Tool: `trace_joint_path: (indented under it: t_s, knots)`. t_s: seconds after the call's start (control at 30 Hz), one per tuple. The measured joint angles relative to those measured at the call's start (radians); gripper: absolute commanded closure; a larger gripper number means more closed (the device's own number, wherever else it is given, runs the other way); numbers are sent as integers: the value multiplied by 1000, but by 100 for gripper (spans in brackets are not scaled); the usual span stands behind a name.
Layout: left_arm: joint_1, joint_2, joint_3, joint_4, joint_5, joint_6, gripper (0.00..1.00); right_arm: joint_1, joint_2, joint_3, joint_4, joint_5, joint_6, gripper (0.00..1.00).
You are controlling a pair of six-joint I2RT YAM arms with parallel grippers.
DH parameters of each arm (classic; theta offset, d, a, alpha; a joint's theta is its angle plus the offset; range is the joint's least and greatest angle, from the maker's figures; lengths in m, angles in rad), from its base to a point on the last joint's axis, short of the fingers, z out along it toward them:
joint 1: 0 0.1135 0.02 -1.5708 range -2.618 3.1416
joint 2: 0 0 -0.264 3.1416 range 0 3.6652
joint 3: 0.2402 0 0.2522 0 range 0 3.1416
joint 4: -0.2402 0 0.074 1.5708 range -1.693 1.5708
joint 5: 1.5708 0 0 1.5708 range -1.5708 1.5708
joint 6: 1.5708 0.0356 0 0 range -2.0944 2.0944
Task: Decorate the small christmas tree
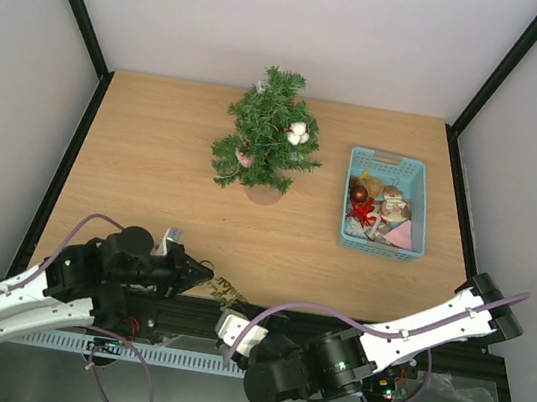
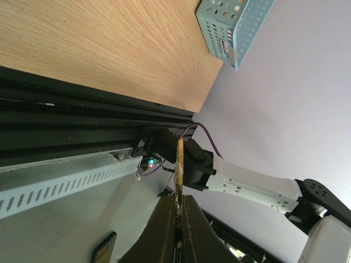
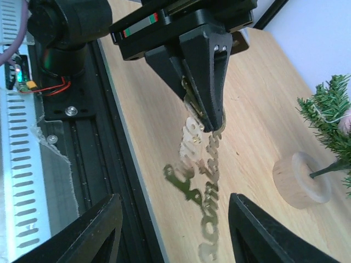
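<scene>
Two arms, one ornament. Bench (image 1: 150,183) carries the small christmas tree (image 1: 265,140): upright, bushy dark green, round tan base (image 3: 300,178), a white trinket (image 1: 299,133) hung on it. Well nearward of the tree, left end effector (image 1: 199,274) is clenched on a gold script ornament (image 3: 203,159), long axis toward the right end effector (image 3: 174,203). That one is released and straddles it untouching. Left is nearer the tree.

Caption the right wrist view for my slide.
Left tool pinches a flat gold lettering ornament over the light wooden table.
</scene>
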Motion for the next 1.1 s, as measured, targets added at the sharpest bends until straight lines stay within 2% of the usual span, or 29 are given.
trace_joint_path:
  t_s: [0.27,0.7,0.83,1.1]
  knots:
    - [96,78,35,11,117,58,98,-52,7,0,14,5,-76,46]
    - [204,200,110,10,340,165,98,-112,41,-16,45,8,-187,55]
    - [216,211,113,8,385,187,98,-140,41,-20,52,10,-216,65]
    - [266,234,113,5,447,225,96,-170,40,-35,68,13,-266,95]
